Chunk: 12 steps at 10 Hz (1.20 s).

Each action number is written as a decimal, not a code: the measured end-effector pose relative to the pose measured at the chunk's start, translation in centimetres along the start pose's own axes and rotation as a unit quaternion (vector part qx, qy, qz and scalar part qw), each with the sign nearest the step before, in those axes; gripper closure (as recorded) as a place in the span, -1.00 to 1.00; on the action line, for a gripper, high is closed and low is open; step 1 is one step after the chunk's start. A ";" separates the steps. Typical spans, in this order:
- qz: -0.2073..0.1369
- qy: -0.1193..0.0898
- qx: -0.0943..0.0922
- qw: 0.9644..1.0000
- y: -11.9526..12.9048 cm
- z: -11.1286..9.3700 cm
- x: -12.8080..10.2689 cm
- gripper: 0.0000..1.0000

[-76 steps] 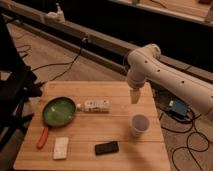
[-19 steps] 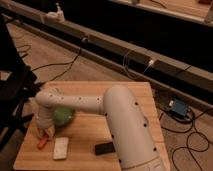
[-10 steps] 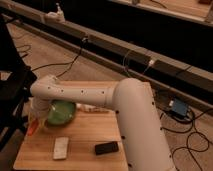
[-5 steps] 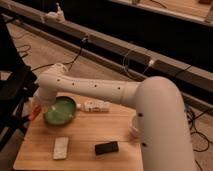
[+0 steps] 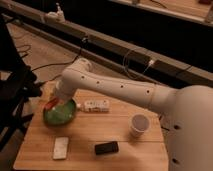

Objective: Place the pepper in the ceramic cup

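Pepper (image 5: pixel 51 104) hangs gripped in the claw (image 5: pixel 54 102) at the centre left of the frame, over the left rim of the green pan (image 5: pixel 62 115). The claw is closed narrowly on it. The white arm (image 5: pixel 115 89) reaches in from the right. The cup (image 5: pixel 139 125) stands upright at the right of the desk (image 5: pixel 90 132), well apart from the pepper. A white bottle (image 5: pixel 96 105) lies just right of the pan. Near the lower edge lie a white slab (image 5: pixel 61 147) and a black block (image 5: pixel 106 147).
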<state>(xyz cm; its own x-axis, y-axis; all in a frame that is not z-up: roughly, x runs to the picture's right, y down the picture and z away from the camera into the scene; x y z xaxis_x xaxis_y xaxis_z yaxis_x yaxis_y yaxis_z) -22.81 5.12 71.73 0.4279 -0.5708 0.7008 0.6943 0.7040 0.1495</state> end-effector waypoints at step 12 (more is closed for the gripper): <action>0.046 0.067 0.012 0.997 1.1 -4.6 4.3 1.00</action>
<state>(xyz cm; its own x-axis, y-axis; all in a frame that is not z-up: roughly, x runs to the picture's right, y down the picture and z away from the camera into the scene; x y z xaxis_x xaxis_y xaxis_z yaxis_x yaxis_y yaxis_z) -17.58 1.47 71.72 0.5647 -0.5532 0.6124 0.6347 0.7654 0.1061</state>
